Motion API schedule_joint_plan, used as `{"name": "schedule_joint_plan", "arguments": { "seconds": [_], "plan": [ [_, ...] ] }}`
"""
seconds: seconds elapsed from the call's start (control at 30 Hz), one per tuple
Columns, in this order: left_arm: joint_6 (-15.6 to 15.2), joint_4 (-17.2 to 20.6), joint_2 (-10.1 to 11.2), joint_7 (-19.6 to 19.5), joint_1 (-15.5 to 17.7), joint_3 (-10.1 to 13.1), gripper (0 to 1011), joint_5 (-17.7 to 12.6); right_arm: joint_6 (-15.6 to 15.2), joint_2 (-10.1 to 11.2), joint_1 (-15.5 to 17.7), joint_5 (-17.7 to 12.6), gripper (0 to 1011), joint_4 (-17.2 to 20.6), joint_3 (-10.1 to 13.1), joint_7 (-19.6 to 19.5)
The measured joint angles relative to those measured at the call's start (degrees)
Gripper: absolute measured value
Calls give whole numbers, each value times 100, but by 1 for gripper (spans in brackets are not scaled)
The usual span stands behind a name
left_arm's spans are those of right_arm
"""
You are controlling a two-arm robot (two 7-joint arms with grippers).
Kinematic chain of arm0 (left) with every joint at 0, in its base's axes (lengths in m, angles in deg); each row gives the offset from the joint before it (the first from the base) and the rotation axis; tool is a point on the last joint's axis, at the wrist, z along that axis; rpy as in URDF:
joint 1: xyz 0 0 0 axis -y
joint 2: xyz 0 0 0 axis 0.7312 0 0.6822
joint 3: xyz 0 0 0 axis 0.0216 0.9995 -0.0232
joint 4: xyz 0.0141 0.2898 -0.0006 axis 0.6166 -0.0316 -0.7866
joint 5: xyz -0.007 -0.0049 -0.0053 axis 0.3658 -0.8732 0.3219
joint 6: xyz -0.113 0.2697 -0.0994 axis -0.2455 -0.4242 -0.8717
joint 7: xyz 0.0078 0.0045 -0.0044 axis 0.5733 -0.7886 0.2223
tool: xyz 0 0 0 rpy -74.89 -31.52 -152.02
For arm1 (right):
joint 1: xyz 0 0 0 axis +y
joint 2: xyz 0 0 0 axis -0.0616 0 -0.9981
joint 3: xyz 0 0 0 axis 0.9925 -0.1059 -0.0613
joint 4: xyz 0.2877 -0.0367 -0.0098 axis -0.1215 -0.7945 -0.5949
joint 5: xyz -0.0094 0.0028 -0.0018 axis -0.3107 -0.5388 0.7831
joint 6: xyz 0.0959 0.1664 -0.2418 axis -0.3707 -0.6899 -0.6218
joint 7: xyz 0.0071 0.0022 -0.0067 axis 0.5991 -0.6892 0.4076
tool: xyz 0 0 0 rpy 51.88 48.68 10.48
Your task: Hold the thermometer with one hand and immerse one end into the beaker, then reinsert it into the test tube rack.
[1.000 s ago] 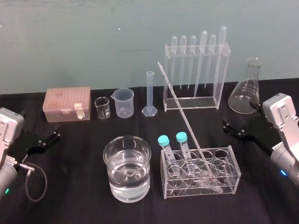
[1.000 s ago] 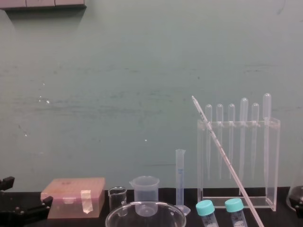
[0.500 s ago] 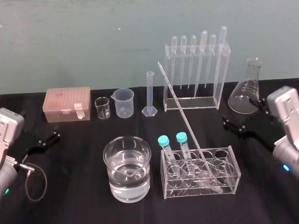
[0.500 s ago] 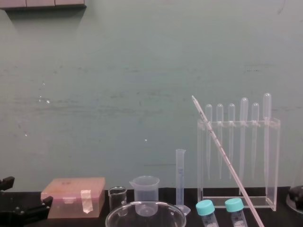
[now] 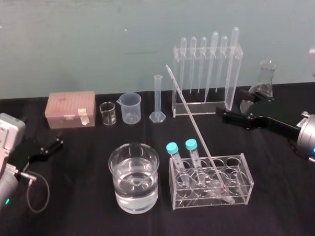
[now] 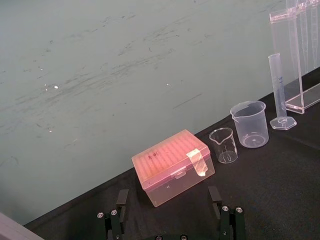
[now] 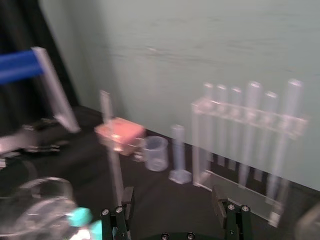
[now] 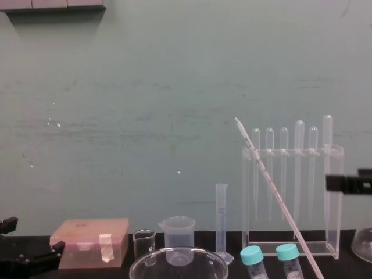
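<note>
The thermometer [image 5: 192, 124] is a long thin glass rod that leans up and to the left, its lower end in the low clear test tube rack [image 5: 239, 190] at front centre. The beaker [image 5: 134, 176], wide glass and half full of water, stands just left of that rack. My right gripper [image 5: 233, 108] is open and raised, pointing left, a short way right of the thermometer's upper half and apart from it. In the right wrist view its fingers [image 7: 125, 207] stand wide apart, with the blurred thermometer [image 7: 112, 150] ahead. My left gripper [image 5: 51, 144] rests open at the table's left.
Two blue-capped tubes [image 5: 172, 148] stand in the low rack. Along the back are a pink box [image 5: 72, 109], a small glass beaker [image 5: 108, 113], a plastic beaker [image 5: 131, 107], a graduated cylinder [image 5: 158, 99], a tall acrylic stand of pipettes [image 5: 205, 79] and a conical flask [image 5: 264, 82].
My right arm has risen and swung left, so its gripper now points at the thermometer from in front of the flask. The left arm and glassware have not moved.
</note>
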Motion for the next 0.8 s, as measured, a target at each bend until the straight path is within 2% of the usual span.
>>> {"name": "schedule_joint_plan", "arguments": {
  "seconds": [0.13, 0.3, 0.33, 0.37, 0.67, 0.8],
  "plan": [
    [0, 0, 0, 0, 0, 0, 1008, 0, -219, 115, -143, -245, 1003, 159, -54, 386],
    [0, 0, 0, 0, 0, 0, 1008, 0, -373, 149, -489, -329, 1003, 132, -335, 722],
    [0, 0, 0, 0, 0, 0, 1008, 0, -412, 115, -622, -302, 1003, 60, -445, 761],
    [0, 0, 0, 0, 0, 0, 1008, 0, -412, 115, -622, -302, 1003, 60, -445, 761],
    [0, 0, 0, 0, 0, 0, 1008, 0, -651, -306, -1560, -41, 1003, -623, -1137, 912],
    [0, 0, 0, 0, 0, 0, 1008, 0, -668, -397, -1759, 25, 1003, -767, -1298, 945]
  ]
}}
